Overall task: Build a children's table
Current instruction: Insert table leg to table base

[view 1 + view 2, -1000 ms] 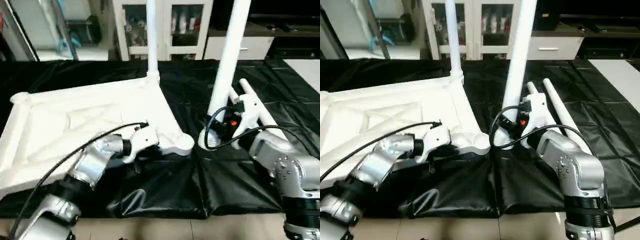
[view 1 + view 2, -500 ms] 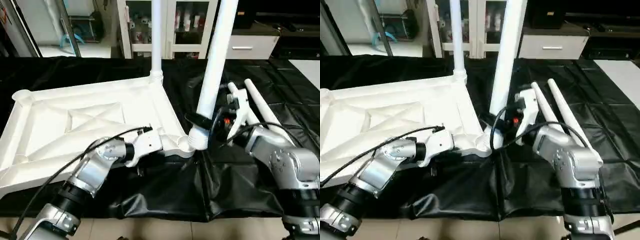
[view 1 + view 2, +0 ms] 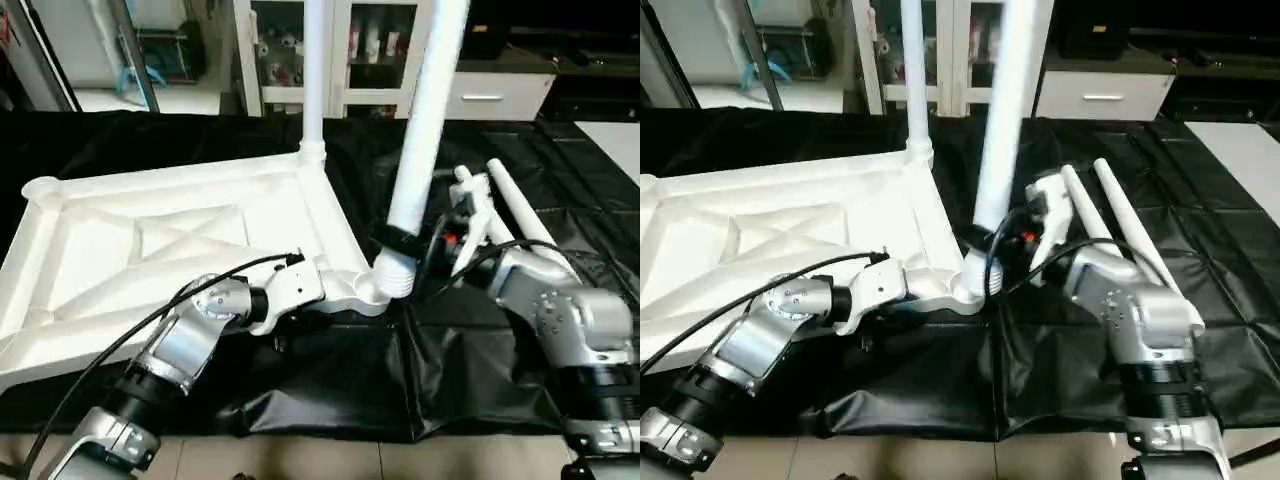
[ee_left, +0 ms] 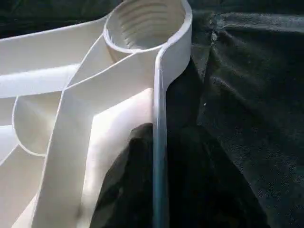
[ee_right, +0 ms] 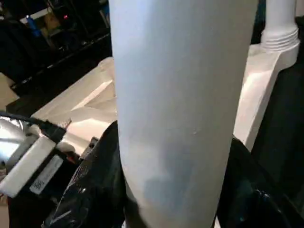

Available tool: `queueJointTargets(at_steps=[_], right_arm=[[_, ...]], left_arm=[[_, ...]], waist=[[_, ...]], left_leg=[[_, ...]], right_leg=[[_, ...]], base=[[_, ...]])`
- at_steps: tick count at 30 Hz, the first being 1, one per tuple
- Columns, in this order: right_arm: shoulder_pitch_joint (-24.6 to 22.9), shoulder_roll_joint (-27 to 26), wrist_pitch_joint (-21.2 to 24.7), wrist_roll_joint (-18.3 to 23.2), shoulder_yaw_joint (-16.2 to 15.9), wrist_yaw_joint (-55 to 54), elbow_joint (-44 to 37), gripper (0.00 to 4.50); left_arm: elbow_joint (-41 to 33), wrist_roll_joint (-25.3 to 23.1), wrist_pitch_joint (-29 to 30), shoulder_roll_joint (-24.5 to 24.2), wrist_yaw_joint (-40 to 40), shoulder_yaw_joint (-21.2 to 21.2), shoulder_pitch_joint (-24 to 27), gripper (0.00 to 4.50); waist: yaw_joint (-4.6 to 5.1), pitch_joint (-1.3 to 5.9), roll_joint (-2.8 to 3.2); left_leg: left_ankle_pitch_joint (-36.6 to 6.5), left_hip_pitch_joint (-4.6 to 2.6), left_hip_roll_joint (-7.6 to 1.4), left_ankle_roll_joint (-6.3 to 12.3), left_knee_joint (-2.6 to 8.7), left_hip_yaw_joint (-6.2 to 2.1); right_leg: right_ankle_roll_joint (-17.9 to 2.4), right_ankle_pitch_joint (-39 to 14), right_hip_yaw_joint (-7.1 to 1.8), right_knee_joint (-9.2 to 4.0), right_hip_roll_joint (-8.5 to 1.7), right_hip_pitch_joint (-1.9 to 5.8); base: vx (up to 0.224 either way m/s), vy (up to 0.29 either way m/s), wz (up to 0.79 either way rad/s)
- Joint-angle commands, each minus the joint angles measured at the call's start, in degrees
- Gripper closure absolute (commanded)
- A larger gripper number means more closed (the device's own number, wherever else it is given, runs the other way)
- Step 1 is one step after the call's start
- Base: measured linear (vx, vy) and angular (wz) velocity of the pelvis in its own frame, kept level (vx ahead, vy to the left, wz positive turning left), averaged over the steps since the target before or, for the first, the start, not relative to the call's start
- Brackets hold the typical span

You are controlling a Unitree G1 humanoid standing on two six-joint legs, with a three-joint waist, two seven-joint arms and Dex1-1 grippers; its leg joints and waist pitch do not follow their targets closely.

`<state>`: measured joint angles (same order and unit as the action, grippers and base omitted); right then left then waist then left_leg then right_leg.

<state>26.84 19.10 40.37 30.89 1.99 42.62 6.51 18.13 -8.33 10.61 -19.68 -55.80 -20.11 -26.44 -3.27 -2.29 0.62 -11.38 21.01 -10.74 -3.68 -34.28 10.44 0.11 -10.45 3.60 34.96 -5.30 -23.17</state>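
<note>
The children's table top (image 3: pixel 150 235) lies underside up on the black cloth, with one white leg (image 3: pixel 314 80) standing in its far right corner. My right gripper (image 3: pixel 405 243) is shut on a second leg (image 3: pixel 425 130), held nearly upright with its flared end at the near right corner socket (image 4: pixel 145 21). That socket's threads look empty in the left wrist view. Black fingers (image 5: pixel 95 180) flank the leg. My left gripper (image 3: pixel 325 297) straddles the top's near rim (image 4: pixel 159 95), one finger (image 4: pixel 128 190) on each side of it. Two more legs (image 3: pixel 515 205) lie to the right.
The black-draped work table (image 3: pixel 330 380) ends at its front edge just below my arms, with tiled floor beyond it. White cabinets (image 3: pixel 350 50) and a dark unit stand behind the table. Black cables loop from both wrists.
My right gripper has carried the leg leftward, bringing its flared end from beside the corner up to the corner socket. The left gripper stays on the near rim. The camera has shifted a little.
</note>
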Motion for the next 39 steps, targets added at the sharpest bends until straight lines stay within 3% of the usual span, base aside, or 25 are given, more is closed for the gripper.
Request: queueJointTargets(at_steps=[1,8,13,14,25,26,28,34,39], right_arm=[[1.7,0.2,-1.5,-0.5,0.3,0.7,1.0,2.61],[1.9,0.8,-3.7,-2.6,-1.6,2.3,2.9,2.61],[2.3,0.3,-5.3,-3.7,-2.5,2.9,4.8,2.61],[2.3,0.2,-5.6,-4.0,-2.6,3.2,5.1,2.61],[2.9,-1.6,-8.0,-4.9,-2.2,3.1,10.5,2.61],[2.6,-1.8,-7.9,-4.9,-2.0,3.2,11.1,2.61],[2.4,-2.0,-7.7,-4.7,-2.0,3.5,11.5,2.61],[0.9,-2.1,-6.7,-4.3,-3.0,4.3,10.1,2.61],[1.2,-2.9,-8.6,-5.2,-2.4,3.5,12.6,2.61]], left_arm=[[2.3,0.7,0.7,0.2,-2.1,-1.8,0.6,3.86],[2.8,0.6,0.1,-0.1,-3.4,-2.5,0.0,4.49],[2.0,0.1,-0.6,-0.4,-3.9,-3.8,0.4,4.50],[1.8,0.0,-0.6,-0.4,-3.9,-4.0,0.6,4.50],[-0.2,0.2,0.0,-0.7,-3.8,-4.0,1.9,4.50],[-0.3,0.2,0.1,-0.8,-3.5,-4.0,2.0,4.50],[-0.3,0.1,0.1,-0.7,-3.4,-4.0,2.1,4.50],[0.2,-0.3,-0.1,-0.7,-2.7,-3.8,1.9,4.50],[0.1,0.0,-0.1,-0.9,-3.2,-3.7,1.5,4.50]], waist=[[0.14,3.42,-0.91],[0.09,3.43,-0.97],[0.16,3.46,-1.03],[0.18,3.42,-1.30],[0.19,3.46,-1.07],[0.21,3.45,-1.67],[0.11,3.46,-1.24],[0.03,3.42,-1.28],[0.07,3.43,-1.11]], left_leg=[[-7.0,-0.52,-2.08,1.74,4.01,-0.40],[-6.2,-0.50,-2.11,2.36,3.93,-0.36],[-6.5,-0.48,-2.14,2.41,3.91,-0.37],[-6.5,-0.47,-2.15,2.52,3.90,-0.29],[-6.3,-0.59,-2.17,2.73,3.87,-0.28],[-6.2,-0.48,-2.20,2.94,3.90,-0.26],[-5.9,-0.56,-2.26,2.99,3.92,-0.32],[-6.0,-0.51,-2.21,2.93,3.92,-0.32],[-6.7,-0.57,-2.21,2.41,3.98,-0.35]], right_leg=[[-12.3,-9.6,-2.43,-3.82,-2.82,2.57],[-12.7,-8.6,-2.44,-3.71,-2.84,2.74],[-12.8,-9.0,-2.44,-3.70,-2.88,2.74],[-12.8,-9.0,-2.46,-3.75,-2.86,2.74],[-13.3,-8.6,-2.45,-3.65,-2.85,2.71],[-13.3,-8.4,-2.43,-3.62,-2.84,2.77],[-13.4,-8.5,-2.42,-3.52,-2.91,2.67],[-13.3,-8.1,-2.45,-3.53,-2.92,2.81],[-13.2,-8.7,-2.43,-3.61,-2.88,2.75]], base=[[0.000,0.000,0.00],[0.000,0.000,0.00],[0.000,0.000,0.00],[0.000,0.000,0.00],[0.000,0.000,0.00],[0.000,0.000,0.00],[0.000,0.000,0.00],[0.000,0.000,0.00],[0.000,0.000,0.00]])
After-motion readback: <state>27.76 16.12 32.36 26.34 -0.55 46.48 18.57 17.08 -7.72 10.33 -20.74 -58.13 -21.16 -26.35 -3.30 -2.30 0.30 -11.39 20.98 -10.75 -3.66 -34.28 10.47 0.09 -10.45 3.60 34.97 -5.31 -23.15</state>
